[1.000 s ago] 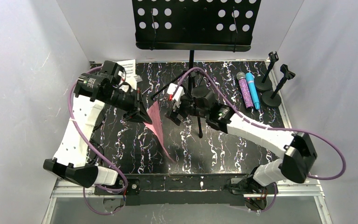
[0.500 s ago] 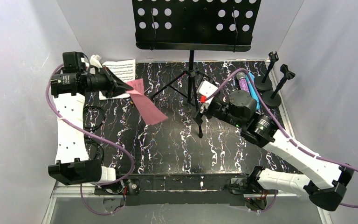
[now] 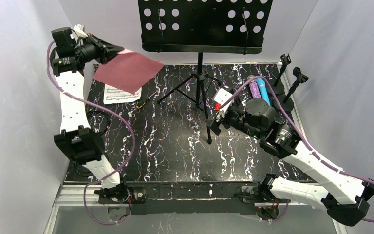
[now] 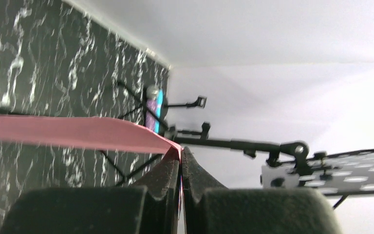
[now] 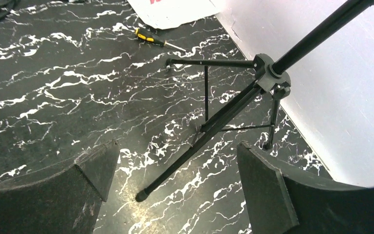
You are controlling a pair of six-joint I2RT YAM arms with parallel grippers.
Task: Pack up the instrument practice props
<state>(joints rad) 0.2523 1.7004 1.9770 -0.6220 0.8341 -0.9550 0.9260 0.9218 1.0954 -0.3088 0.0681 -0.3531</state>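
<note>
My left gripper (image 3: 111,50) is raised high at the back left and shut on the edge of the pink music sheet (image 3: 128,71), which hangs in the air. In the left wrist view the gripper (image 4: 180,155) pinches the pink sheet (image 4: 73,132) between its pads. The white music sheet (image 3: 121,92) lies on the table below. The purple glitter microphone (image 3: 254,88) and blue microphone (image 3: 263,91) lie at the back right, partly behind my right arm, beside two black mic holders (image 3: 283,73). My right gripper (image 3: 215,121) is open and empty beside the tripod's front leg (image 5: 195,141).
The tall black tripod (image 3: 200,83) with its perforated plate (image 3: 204,22) stands at the back middle. A small yellow-handled screwdriver (image 3: 142,101) lies by the white sheet. A coiled black cable (image 3: 97,122) lies at the left edge. White walls close in three sides.
My left arm has lifted the pink sheet from low over the table's middle up to the back left corner. My right arm has pulled back to the right.
</note>
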